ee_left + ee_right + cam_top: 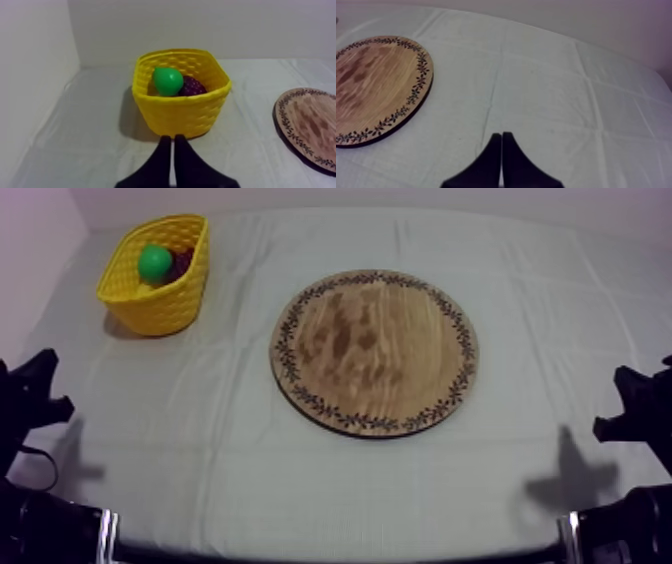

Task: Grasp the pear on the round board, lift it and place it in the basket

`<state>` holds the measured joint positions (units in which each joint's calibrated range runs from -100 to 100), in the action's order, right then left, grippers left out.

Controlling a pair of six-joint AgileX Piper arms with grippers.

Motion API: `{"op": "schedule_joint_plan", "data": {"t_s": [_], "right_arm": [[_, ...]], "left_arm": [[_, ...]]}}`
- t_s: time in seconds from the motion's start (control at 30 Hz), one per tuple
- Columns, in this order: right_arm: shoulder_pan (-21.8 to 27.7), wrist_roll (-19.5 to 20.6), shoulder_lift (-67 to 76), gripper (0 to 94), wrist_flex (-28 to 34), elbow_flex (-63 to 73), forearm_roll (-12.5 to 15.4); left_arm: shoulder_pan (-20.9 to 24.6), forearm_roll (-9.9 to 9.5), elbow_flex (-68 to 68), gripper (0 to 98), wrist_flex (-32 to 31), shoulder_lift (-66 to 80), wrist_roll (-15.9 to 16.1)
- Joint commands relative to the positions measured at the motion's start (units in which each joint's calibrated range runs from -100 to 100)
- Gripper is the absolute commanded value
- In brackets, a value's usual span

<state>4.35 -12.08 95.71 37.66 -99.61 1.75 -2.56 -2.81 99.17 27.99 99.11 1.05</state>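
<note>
Pear (167, 81) found inside the yellow basket (165, 310), lying against a bunch of grapes (192, 87) that touches it at its 3 o'clock. Seen from above, the basket stands at 10 o'clock from the wooden board (375, 353), well apart from it. The board carries nothing.

Left gripper (173, 137) is parked facing the basket's near wall, fingers clenched together into a narrow wedge, holding nothing. Right gripper (501, 135) is likewise pressed closed and empty, over bare cloth (556, 100) with the board off at its 10 o'clock.

Assessment: the placement appears complete, and no further step seems due.

Handling, as judged: the pear looks like a hollow toy, so light, rigid and unlikely to bruise. Its glossy skin suggests it could slip from a pinch. Any fresh hold would best go across the broad belly rather than the tapering neck, approached from the side away from the grapes.
</note>
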Motion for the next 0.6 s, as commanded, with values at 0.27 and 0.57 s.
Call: {"op": "schedule_joint_plan", "data": {"t_s": [0.27,0.57], "right_arm": [[0.01,-0.01,0.05,0.3,0.0,-0.05,-0.02],[0.01,-0.01,0.05,0.3,0.0,-0.05,-0.02]], "left_arm": [[-0.21,0.05,0.8,0.0,1.05,0.85,-0.78],[-0.23,0.16,0.83,0.0,1.77,0.89,-0.38]]}}
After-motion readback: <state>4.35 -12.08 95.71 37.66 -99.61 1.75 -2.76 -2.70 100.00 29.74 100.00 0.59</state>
